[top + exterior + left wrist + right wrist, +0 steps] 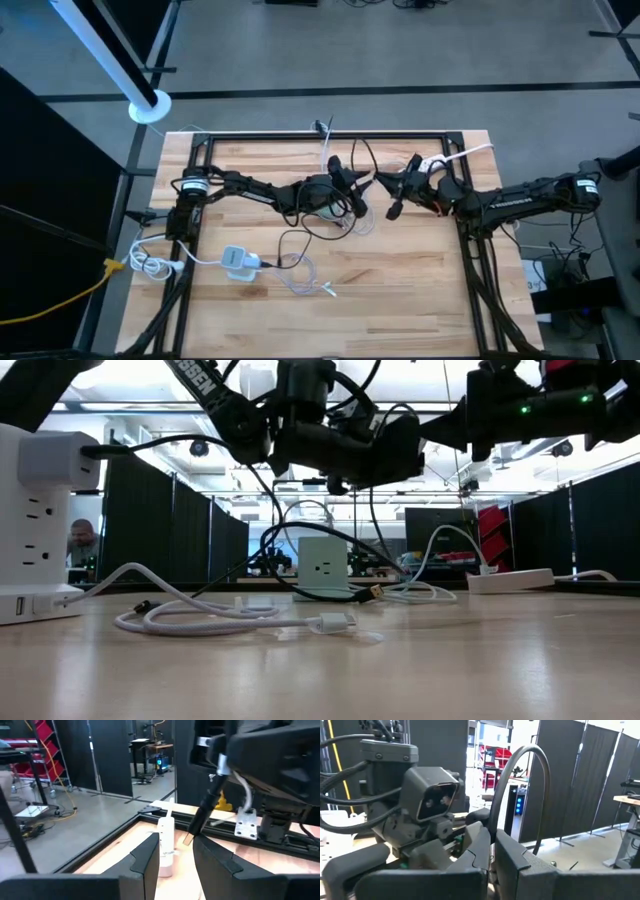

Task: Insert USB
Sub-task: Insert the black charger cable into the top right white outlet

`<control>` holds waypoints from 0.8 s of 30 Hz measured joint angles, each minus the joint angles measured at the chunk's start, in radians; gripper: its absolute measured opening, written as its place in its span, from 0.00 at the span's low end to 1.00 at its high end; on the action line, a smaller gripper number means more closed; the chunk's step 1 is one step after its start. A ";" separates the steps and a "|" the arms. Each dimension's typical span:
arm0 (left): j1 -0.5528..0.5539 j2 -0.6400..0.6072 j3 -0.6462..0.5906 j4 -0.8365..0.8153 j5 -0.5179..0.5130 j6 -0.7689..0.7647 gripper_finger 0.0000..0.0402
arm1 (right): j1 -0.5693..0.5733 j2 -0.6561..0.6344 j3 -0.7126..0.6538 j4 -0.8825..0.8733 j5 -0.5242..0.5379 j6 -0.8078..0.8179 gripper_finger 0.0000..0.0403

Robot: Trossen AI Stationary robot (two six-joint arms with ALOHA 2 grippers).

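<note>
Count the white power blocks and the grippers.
Power blocks: 3 (tower, cube, strip)
Grippers: 2 (left gripper, right gripper)
Total: 5

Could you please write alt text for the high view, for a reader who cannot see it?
From above, two dark arms meet over the far middle of a wooden table, the left gripper and right gripper nearly touching amid tangled black cables. A white power strip lies nearer.
</note>
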 joint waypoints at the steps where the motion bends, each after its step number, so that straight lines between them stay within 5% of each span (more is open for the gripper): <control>1: 0.001 -0.001 0.000 0.000 -0.012 0.007 0.26 | 0.006 0.000 0.000 0.000 0.013 0.000 0.00; 11: 0.003 -0.017 -0.005 -0.154 -0.110 0.013 0.26 | 0.109 -0.029 -0.007 -0.050 0.558 -0.223 0.00; 17: -0.005 -0.040 -0.061 -0.224 -0.172 -0.011 0.26 | 0.094 -0.028 -0.080 -0.053 1.010 -0.138 0.00; 24: -0.007 -0.134 -0.172 -0.195 -0.171 -0.063 0.26 | 0.041 -0.014 -0.179 -0.076 1.082 0.145 0.00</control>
